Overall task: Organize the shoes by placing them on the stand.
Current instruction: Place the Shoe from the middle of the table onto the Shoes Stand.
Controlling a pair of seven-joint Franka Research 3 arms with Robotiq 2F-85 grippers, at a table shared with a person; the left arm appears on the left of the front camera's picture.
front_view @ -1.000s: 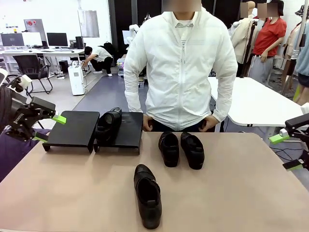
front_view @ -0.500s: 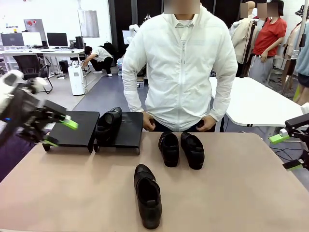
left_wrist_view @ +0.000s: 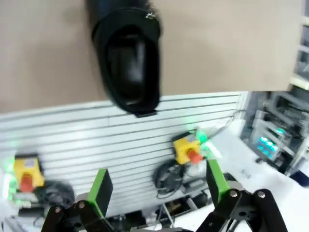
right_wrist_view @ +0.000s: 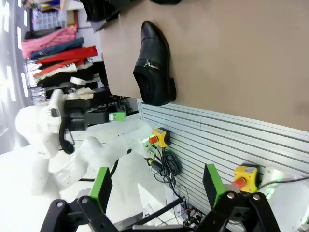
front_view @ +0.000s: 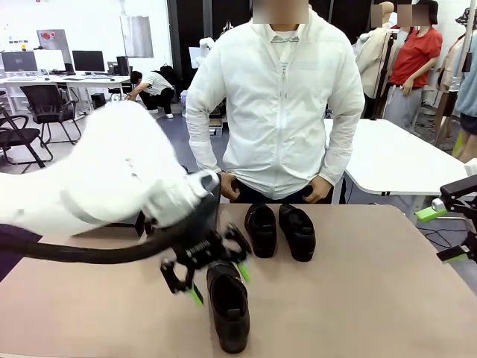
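Note:
A black loafer (front_view: 229,306) lies alone near the table's front edge, toe pointing away from me. My left gripper (front_view: 218,282) hangs open just over its far end, green pads on either side. The left wrist view has this shoe (left_wrist_view: 128,63) above the open left gripper (left_wrist_view: 157,186). Two more shoes (front_view: 261,230) (front_view: 297,231) sit side by side in front of the person. My blurred left arm hides the stand. Off the table's right edge my right gripper (front_view: 443,234) stands open; its wrist view looks past the open gripper (right_wrist_view: 155,186) at the lone shoe (right_wrist_view: 154,63).
A person in a white jacket (front_view: 277,112) stands at the far edge, hands (front_view: 227,186) at the waist. Below the table's front edge runs a slotted panel (left_wrist_view: 120,140) with yellow emergency-stop buttons (left_wrist_view: 186,150). The table to the right of the shoes is bare.
My left arm has swung from the table's left edge, across the stand, to the lone shoe near the front. The right arm and the shoes have not moved.

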